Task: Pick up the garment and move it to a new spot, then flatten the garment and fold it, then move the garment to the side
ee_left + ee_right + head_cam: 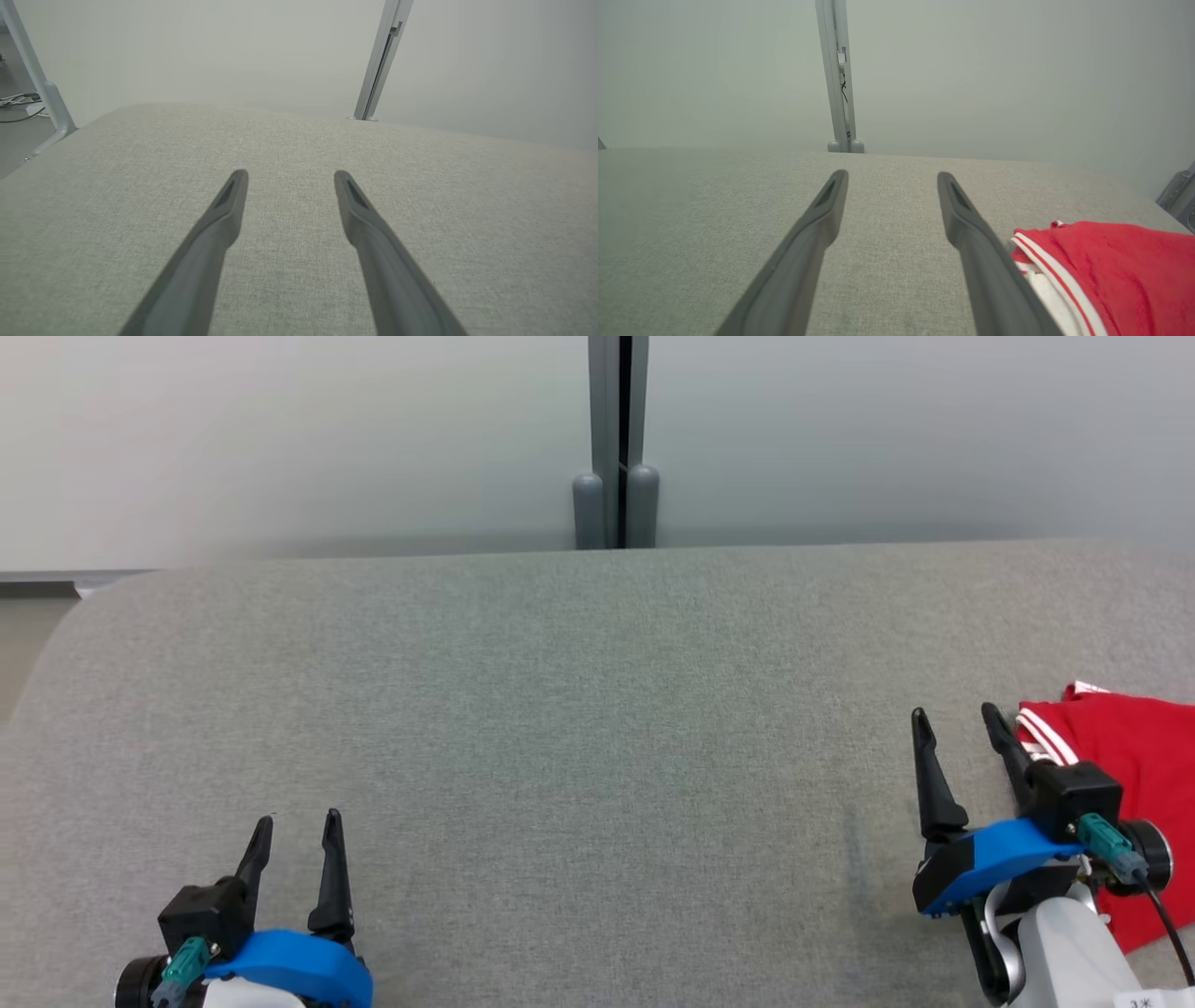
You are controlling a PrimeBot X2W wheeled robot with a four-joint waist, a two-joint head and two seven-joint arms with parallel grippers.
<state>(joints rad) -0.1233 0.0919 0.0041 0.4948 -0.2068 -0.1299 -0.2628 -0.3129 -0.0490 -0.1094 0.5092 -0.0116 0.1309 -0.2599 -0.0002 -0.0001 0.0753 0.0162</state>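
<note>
Both jaws stand apart, nothing held.

Head view: left gripper (300, 817) sits low left over the grey woven table (560, 709). The right gripper (955, 711) is just beside the garment (1139, 747), a compact red pile at the table's right edge. That fits either waiting for pickup or folded and parked aside.

Left wrist view: coarse flat weave under the fingers.

Right wrist view: limp red knit with white-striped trim over a white layer. If a grasp is due, pinch the hem, not the bulk.

Jaws: two long, dark, tapered fingers (219, 224) per arm, each with a slot near the tip. Jaw base: blue cover (294, 966) beside a black block (201, 915). Each block carries a teal connector (1106, 845); a black cable (1165, 917) leaves the right one. Forearm (1064, 943): pale grey shell, small printed label (1141, 1001).
</note>
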